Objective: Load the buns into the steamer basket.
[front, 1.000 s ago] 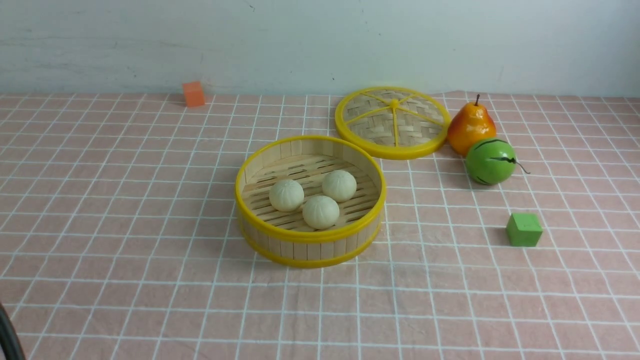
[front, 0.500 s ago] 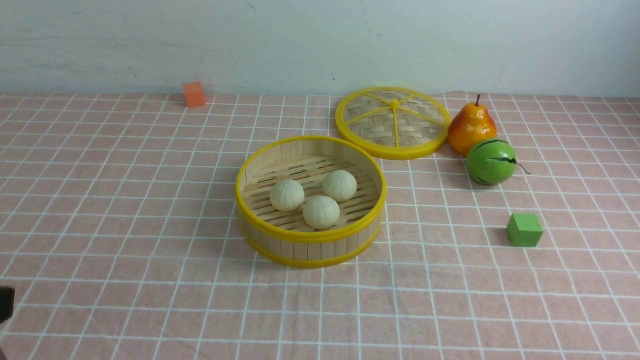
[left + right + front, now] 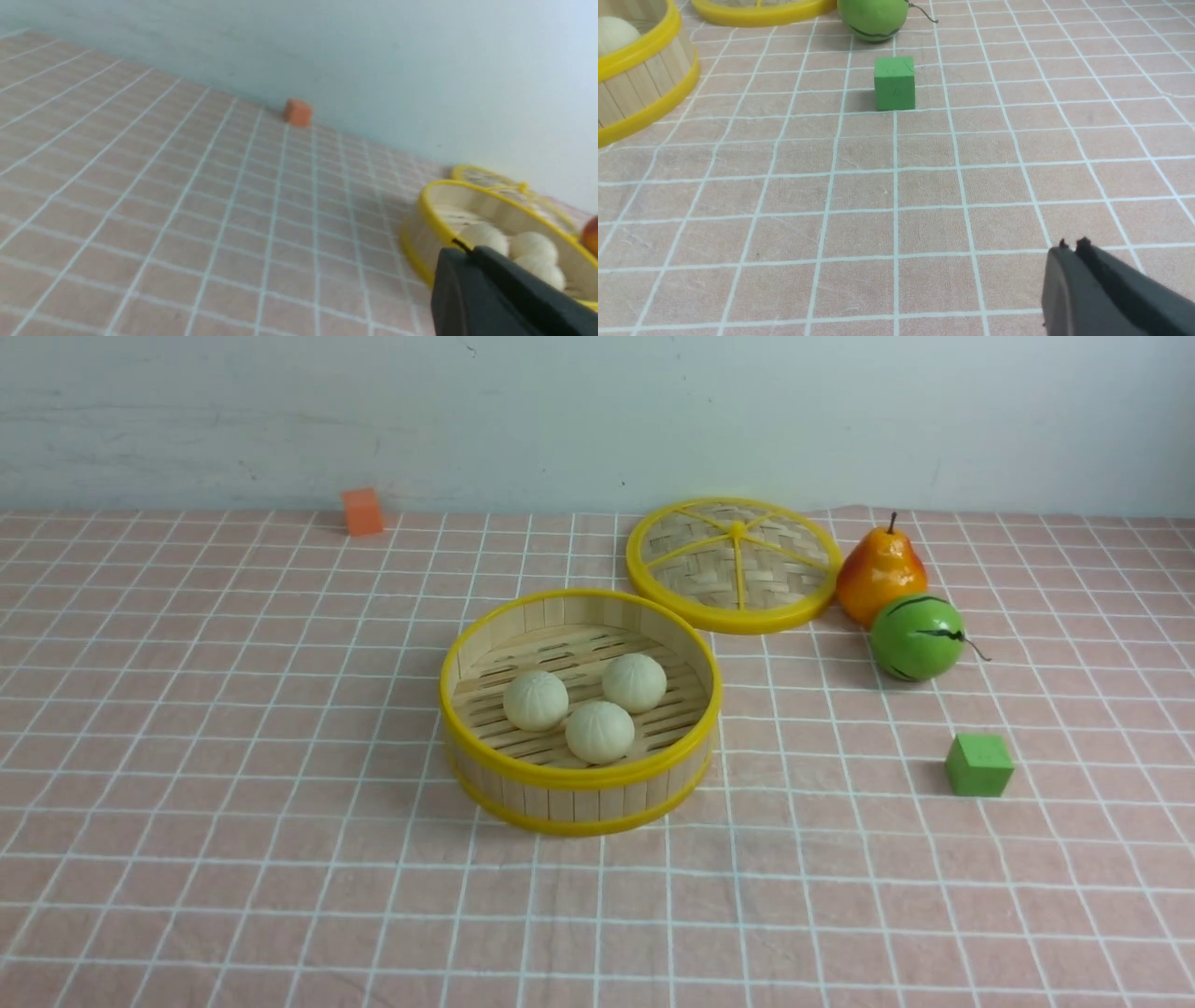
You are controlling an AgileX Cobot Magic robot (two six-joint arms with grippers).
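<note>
My left arm has slipped out of the front view's near-left corner since half a second ago. All three buns (image 3: 589,705) sit in the steamer basket (image 3: 579,775) mid-table. Both grippers are closed and empty: the left gripper (image 3: 460,247) sits near and left of the basket, the right gripper (image 3: 1071,245) near and right of it, nearer than the green cube (image 3: 894,83).
</note>
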